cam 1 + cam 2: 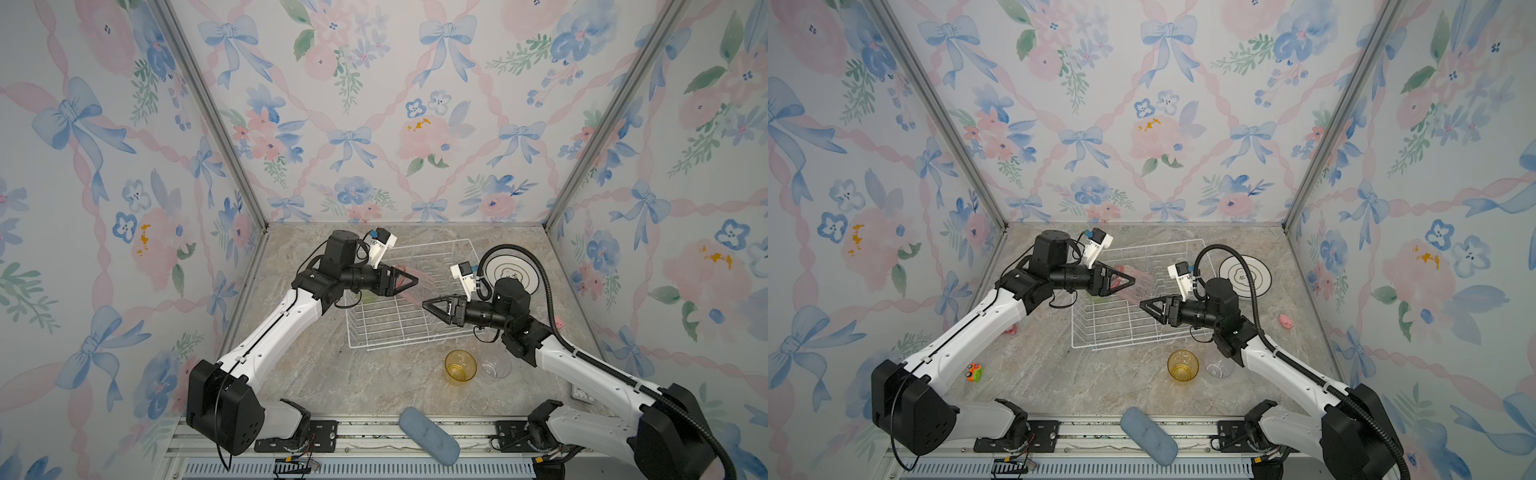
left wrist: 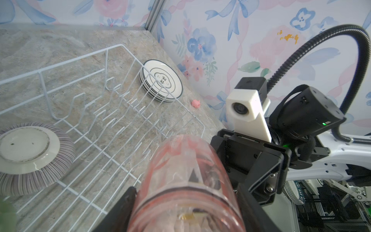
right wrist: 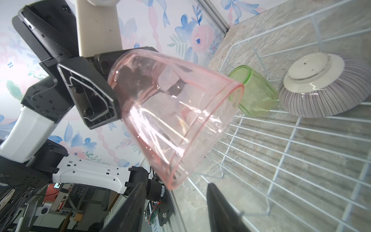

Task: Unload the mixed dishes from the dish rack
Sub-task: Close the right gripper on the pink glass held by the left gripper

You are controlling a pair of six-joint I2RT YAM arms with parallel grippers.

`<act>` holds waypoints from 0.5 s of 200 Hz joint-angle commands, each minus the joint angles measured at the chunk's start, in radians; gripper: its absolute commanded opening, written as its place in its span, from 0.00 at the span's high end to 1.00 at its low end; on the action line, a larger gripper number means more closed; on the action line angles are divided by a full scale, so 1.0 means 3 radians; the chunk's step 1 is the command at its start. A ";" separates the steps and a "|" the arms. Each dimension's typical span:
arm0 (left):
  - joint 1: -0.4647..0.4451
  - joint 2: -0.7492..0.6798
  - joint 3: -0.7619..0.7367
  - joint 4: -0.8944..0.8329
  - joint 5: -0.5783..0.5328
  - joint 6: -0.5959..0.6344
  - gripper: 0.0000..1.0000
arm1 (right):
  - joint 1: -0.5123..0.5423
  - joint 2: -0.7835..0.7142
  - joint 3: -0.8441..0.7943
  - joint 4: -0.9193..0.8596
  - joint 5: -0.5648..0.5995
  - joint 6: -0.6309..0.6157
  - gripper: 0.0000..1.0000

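My left gripper [image 1: 409, 282] [image 2: 185, 211] is shut on the base end of a pink tumbler [image 1: 417, 291] [image 2: 186, 176] [image 3: 176, 120], held on its side above the white wire dish rack [image 1: 399, 332] [image 3: 301, 150]. My right gripper [image 1: 426, 305] [image 3: 174, 184] is open, its tips just short of the tumbler's open rim. A green tumbler [image 3: 255, 94] and an upturned striped bowl [image 3: 313, 84] [image 2: 30, 152] lie in the rack. A stack of plates [image 1: 513, 272] [image 2: 162, 80] sits on the table right of the rack. Yellow [image 1: 460, 365] and clear [image 1: 496, 365] tumblers stand in front.
A blue oblong pad [image 1: 428, 434] lies on the front rail. A small pink toy [image 1: 1285, 321] sits right of the rack and a toy car [image 1: 973, 372] under the left arm. Upright prongs [image 2: 120, 96] fill the rack's far half.
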 commanded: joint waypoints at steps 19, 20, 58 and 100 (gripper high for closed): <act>0.0032 -0.0067 -0.0139 0.0357 0.0265 -0.0183 0.47 | -0.0043 -0.0075 0.0087 0.0153 -0.0065 -0.0001 0.49; 0.0032 -0.0065 -0.0141 0.0364 0.0270 -0.0186 0.47 | -0.0041 -0.0078 0.0091 0.0154 -0.0063 0.0001 0.49; 0.0032 -0.0062 -0.0288 0.0726 0.0443 -0.0388 0.48 | -0.0046 -0.0076 0.0136 0.0319 -0.0070 0.0057 0.50; 0.0032 -0.0067 -0.0387 0.0944 0.0525 -0.0497 0.48 | -0.0048 0.0010 0.0182 0.0593 -0.0130 0.0174 0.53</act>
